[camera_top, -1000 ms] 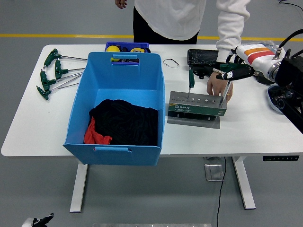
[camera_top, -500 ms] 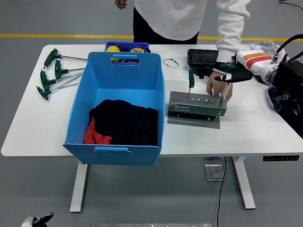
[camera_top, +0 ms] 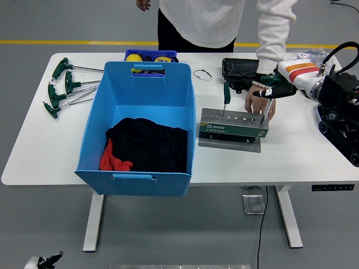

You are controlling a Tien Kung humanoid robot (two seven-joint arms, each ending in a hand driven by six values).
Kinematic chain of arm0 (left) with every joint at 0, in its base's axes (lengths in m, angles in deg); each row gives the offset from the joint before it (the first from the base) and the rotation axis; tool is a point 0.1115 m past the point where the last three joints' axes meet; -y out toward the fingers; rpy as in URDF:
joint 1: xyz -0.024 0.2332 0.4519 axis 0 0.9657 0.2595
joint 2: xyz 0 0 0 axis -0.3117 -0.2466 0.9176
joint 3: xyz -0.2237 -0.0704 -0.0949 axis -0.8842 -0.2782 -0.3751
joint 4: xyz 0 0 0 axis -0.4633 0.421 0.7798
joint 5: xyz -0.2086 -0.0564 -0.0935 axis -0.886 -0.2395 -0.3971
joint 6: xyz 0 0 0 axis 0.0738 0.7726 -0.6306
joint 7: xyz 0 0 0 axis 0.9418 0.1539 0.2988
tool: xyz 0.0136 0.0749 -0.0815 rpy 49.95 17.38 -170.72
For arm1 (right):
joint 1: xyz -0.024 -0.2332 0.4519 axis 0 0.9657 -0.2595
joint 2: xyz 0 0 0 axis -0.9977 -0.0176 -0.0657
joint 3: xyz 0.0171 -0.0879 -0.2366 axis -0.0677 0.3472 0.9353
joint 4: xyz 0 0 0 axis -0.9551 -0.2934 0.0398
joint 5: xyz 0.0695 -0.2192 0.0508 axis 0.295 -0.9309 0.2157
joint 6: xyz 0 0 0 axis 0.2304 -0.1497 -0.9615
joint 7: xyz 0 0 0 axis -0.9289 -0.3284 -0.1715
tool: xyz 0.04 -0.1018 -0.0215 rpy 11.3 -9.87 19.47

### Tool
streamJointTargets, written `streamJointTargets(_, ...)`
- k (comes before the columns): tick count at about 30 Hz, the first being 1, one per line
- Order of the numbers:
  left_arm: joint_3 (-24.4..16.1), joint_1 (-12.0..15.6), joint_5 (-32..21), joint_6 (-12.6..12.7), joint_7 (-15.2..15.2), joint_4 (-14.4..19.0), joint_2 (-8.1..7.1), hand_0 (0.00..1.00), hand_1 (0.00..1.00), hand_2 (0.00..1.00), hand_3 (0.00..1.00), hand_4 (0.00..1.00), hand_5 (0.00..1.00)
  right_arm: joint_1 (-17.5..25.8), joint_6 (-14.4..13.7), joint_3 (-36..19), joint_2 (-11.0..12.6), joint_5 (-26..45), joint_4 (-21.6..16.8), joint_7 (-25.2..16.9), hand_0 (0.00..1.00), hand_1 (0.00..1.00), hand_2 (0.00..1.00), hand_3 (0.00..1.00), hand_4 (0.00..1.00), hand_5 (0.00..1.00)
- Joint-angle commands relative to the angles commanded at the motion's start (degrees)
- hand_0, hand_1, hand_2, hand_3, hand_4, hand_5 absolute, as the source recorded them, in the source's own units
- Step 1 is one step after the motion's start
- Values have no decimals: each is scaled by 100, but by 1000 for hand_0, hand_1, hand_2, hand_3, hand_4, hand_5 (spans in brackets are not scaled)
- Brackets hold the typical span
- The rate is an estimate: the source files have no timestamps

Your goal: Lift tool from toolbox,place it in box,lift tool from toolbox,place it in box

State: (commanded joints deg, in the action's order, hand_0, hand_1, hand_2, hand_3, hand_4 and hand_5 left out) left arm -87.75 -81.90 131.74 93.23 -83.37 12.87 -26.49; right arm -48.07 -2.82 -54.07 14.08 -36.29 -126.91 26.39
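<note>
A grey-green tool holder (camera_top: 233, 124) stands on the white table (camera_top: 291, 151), right of the big blue box (camera_top: 140, 95). One green-handled tool (camera_top: 226, 96) stands upright in its left part. At the holder's right end a T-handle tool (camera_top: 266, 105) stands in a hole, and my right hand (camera_top: 275, 89) is shut on its green handle. A person's hand (camera_top: 257, 104) rests behind the holder, right beside that tool. The blue box holds black and red cloth (camera_top: 147, 145). My left hand is just in view at the bottom left.
Several green T-handle tools (camera_top: 63, 87) lie at the table's far left. Behind the blue box sits a small blue bin (camera_top: 150, 55) with yellow items. A black tray (camera_top: 238, 68) and a thin cord loop (camera_top: 202, 73) lie at the back.
My right forearm has hardly moved at the picture's edge. The hand stays on the T-handle tool, which remains in the holder. The person's hand has hardly moved.
</note>
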Motion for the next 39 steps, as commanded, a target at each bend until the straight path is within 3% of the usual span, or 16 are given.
streamJointTargets(11, 19, 25, 30, -19, -25, 0, -8, 716, 725, 729, 687, 696, 637, 6, -51, 44, -54, -16, 44, 53, 241, 229, 248, 250, 998, 927)
streamJointTargets(12, 16, 25, 38, -22, -29, 0, -10, 716, 726, 729, 688, 695, 636, 6, -61, 49, -61, -15, 47, 60, 195, 161, 192, 189, 998, 921)
streamJointTargets(23, 7, 28, 71, -30, -49, 0, -20, 716, 725, 729, 688, 696, 636, 22, -223, 141, -67, 54, 37, 160, 150, 116, 147, 146, 998, 902)
streamJointTargets(24, 6, 27, 77, -32, -51, 0, -23, 716, 725, 729, 689, 698, 638, 21, -240, 144, -62, 52, 32, 163, 102, 64, 104, 103, 998, 854)
streamJointTargets(29, -8, 19, 112, -39, -50, 0, -32, 716, 725, 729, 689, 698, 638, 8, -325, 176, -39, 99, 24, 193, 102, 64, 104, 103, 998, 854)
streamJointTargets(30, -5, 16, 113, -41, -50, 0, -33, 716, 726, 729, 689, 697, 636, 7, -347, 183, -37, 108, 22, 209, 43, 15, 66, 69, 998, 801)
streamJointTargets(39, 61, -1, 64, -49, -44, 0, -39, 716, 727, 730, 688, 699, 642, -9, -446, 184, 2, 11, -42, 301, 5, 2, 19, 36, 998, 767)
